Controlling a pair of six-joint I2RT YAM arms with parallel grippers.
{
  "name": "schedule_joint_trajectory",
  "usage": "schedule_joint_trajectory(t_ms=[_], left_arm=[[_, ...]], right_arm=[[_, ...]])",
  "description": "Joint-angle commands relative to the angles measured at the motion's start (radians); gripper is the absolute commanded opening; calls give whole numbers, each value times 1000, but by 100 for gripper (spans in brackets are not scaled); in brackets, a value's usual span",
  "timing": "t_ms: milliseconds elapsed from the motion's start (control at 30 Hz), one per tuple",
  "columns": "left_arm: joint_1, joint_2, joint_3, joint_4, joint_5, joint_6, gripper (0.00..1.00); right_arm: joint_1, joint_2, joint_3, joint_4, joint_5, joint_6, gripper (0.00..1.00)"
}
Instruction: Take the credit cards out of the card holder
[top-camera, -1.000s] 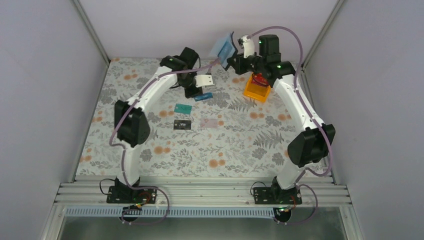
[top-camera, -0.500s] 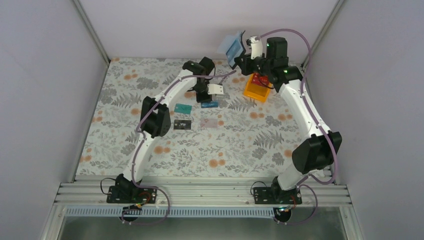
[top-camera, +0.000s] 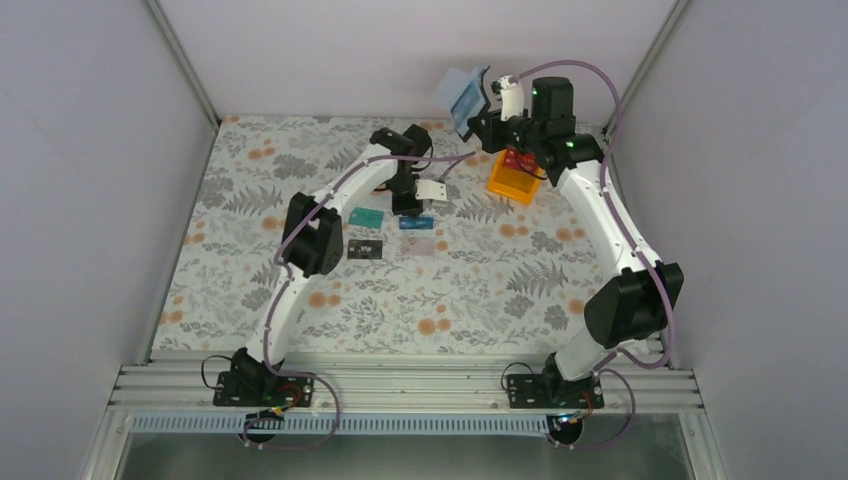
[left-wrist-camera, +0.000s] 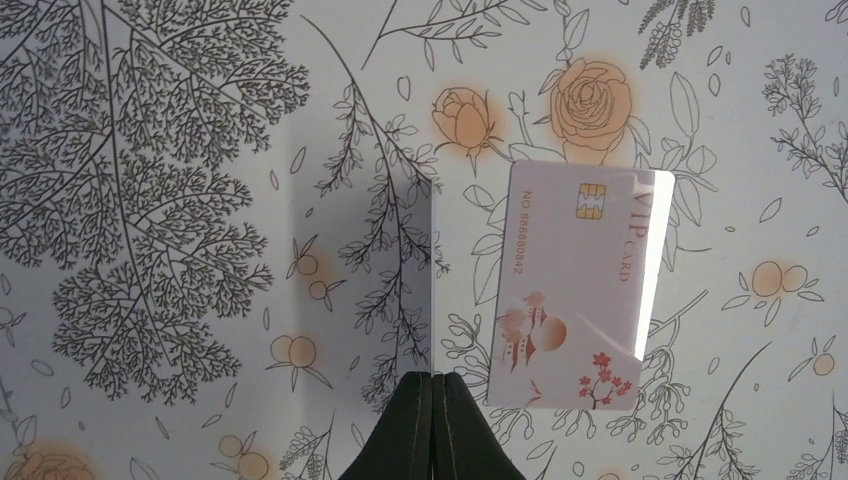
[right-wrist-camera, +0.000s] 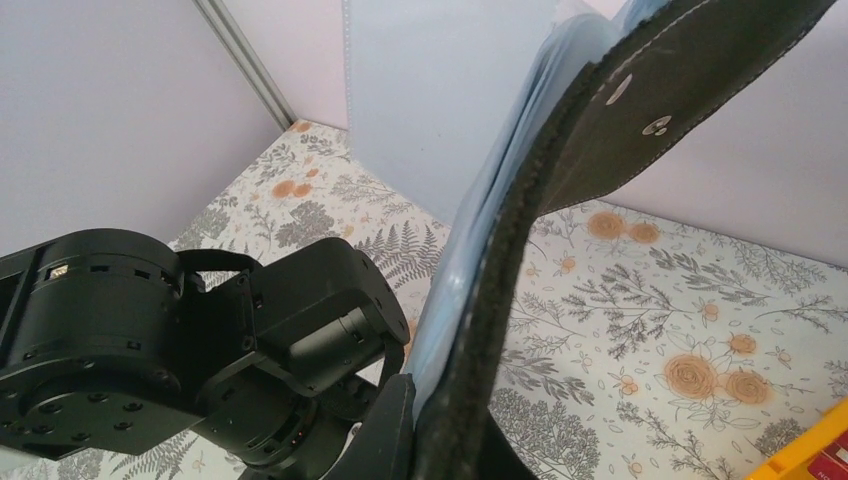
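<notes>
My right gripper (top-camera: 480, 115) (right-wrist-camera: 452, 405) is shut on the card holder (top-camera: 463, 94) (right-wrist-camera: 560, 170), a black wallet with bluish clear sleeves, held open high at the back of the table. My left gripper (top-camera: 414, 207) (left-wrist-camera: 432, 376) points down and is shut on the blue card (top-camera: 416, 223), which shows edge-on as a thin line (left-wrist-camera: 432, 280) in the left wrist view. Just right of it, the pale pink card (top-camera: 421, 244) (left-wrist-camera: 580, 290) lies flat. The teal card (top-camera: 367, 216) and the black card (top-camera: 365, 249) lie to the left on the cloth.
An orange bin (top-camera: 512, 183) with a red card (top-camera: 517, 160) in it stands at the back right, under the right arm. The left arm's wrist (right-wrist-camera: 200, 350) fills the lower left of the right wrist view. Grey walls close in three sides.
My left gripper has carried the blue card toward the near side, down beside the pink card. The right gripper moved the card holder slightly right, then stayed still.
</notes>
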Motion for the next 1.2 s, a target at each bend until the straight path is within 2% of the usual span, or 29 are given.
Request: schedule_joint_trajectory(t_ms=[0, 267, 667, 733, 867, 1167], left_arm=[[-14, -14, -4, -18, -8, 26, 2], [-13, -50, -31, -20, 37, 44, 2], [-13, 11, 30, -18, -6, 45, 3], [-15, 27, 50, -19, -23, 41, 6], [-12, 33, 57, 22, -54, 36, 19], [-12, 34, 66, 69, -45, 46, 21]], right_arm=[[-4, -40, -6, 47, -27, -9, 4], [-2, -38, -7, 44, -39, -13, 4], [-2, -41, -2, 43, -61, -19, 4], [-4, -41, -2, 44, -67, -18, 4], [-3, -35, 5, 41, -88, -23, 6], [-4, -29, 13, 37, -119, -32, 7]])
